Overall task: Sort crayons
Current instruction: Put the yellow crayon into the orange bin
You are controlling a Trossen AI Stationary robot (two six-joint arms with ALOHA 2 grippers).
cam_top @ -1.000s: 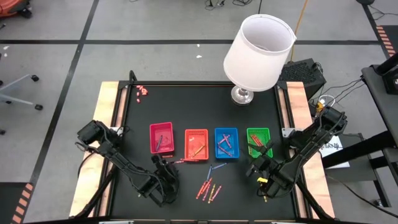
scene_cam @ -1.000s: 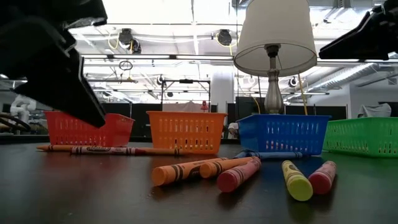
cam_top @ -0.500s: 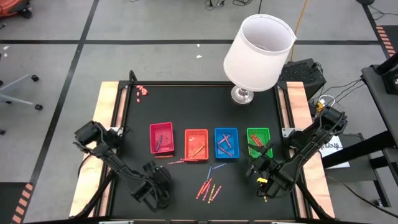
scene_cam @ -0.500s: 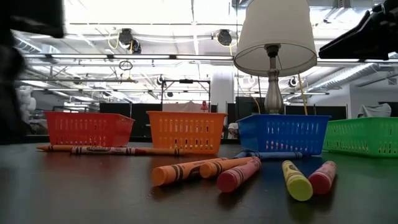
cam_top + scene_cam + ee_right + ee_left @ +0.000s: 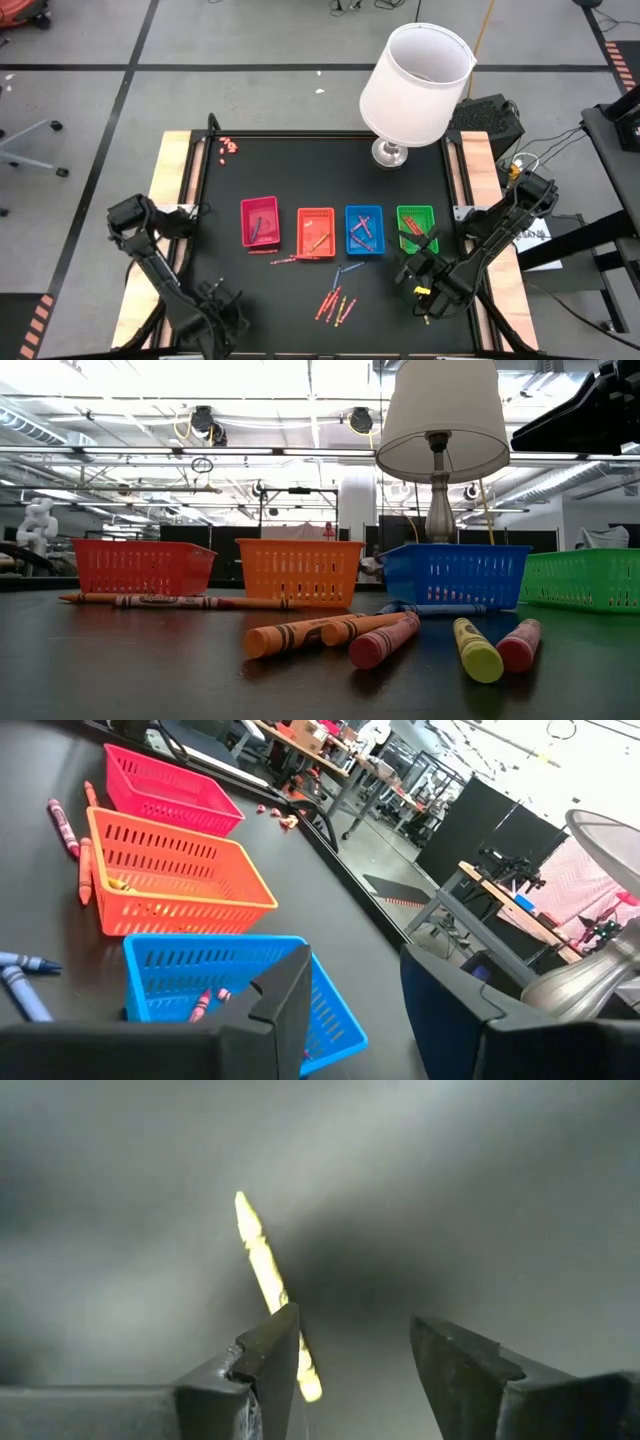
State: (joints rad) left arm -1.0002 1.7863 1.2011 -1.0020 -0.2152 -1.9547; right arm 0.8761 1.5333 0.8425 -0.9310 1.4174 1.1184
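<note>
Pulled back toward the near-left corner of the table (image 5: 200, 200) since the earlier frames: left gripper (image 5: 222, 312), once just in front of the pink basket (image 5: 260, 221), now well clear of the baskets and gone from the low view. Fingers apart in its wrist view, nothing between them, with one yellow crayon (image 5: 262, 1266) lying on the dark surface just beyond the left-hand fingertip. Unmoved at the near-right side, right gripper (image 5: 415, 272), fingers parted and empty, close to the green basket (image 5: 416, 228). Four baskets in a row across the middle: pink, orange basket (image 5: 316, 232), blue basket (image 5: 364, 230), green, each with one or more crayons inside. On the table in front of the pink and orange baskets, three reddish and orange crayons (image 5: 285, 258); just in front of the blue one, two blue crayons (image 5: 349, 267); nearer the front edge, a loose cluster of crayons (image 5: 336, 303) in orange, red and yellow, seen up close in the low view. White-shaded lamp (image 5: 415, 80) at the far right of the table; tiny pink bits (image 5: 229, 147) at the far left corner
</note>
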